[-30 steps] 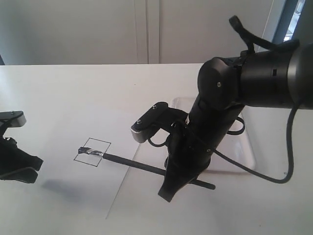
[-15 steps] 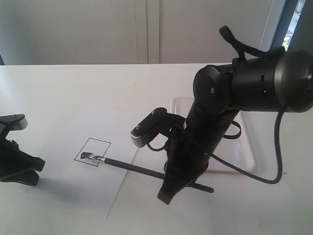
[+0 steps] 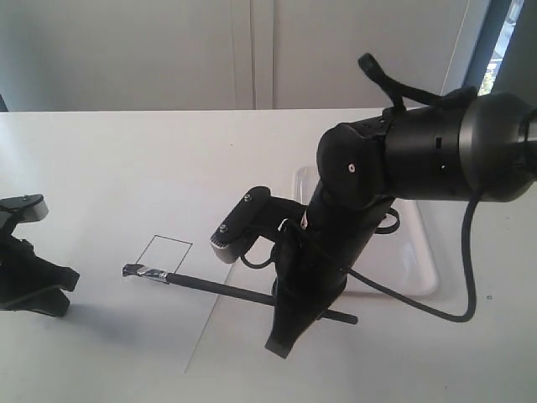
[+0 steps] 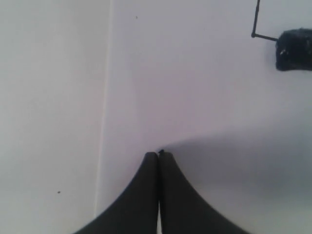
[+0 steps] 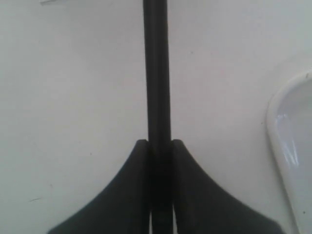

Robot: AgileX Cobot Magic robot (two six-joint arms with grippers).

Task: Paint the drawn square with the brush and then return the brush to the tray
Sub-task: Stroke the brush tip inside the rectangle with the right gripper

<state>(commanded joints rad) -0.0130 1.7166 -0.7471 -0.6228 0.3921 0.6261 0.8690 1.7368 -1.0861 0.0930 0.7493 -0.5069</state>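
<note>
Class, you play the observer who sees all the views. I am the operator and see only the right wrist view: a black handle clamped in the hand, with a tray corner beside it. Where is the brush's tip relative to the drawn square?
Observer: In the exterior view the tip of the brush lies at the near-left corner of the drawn square, on the outline rather than inside it.
Operator: Where is the other hand?
Observer: The left hand is shut on nothing. It sits over the paper, left of the square and apart from the brush tip.
</note>
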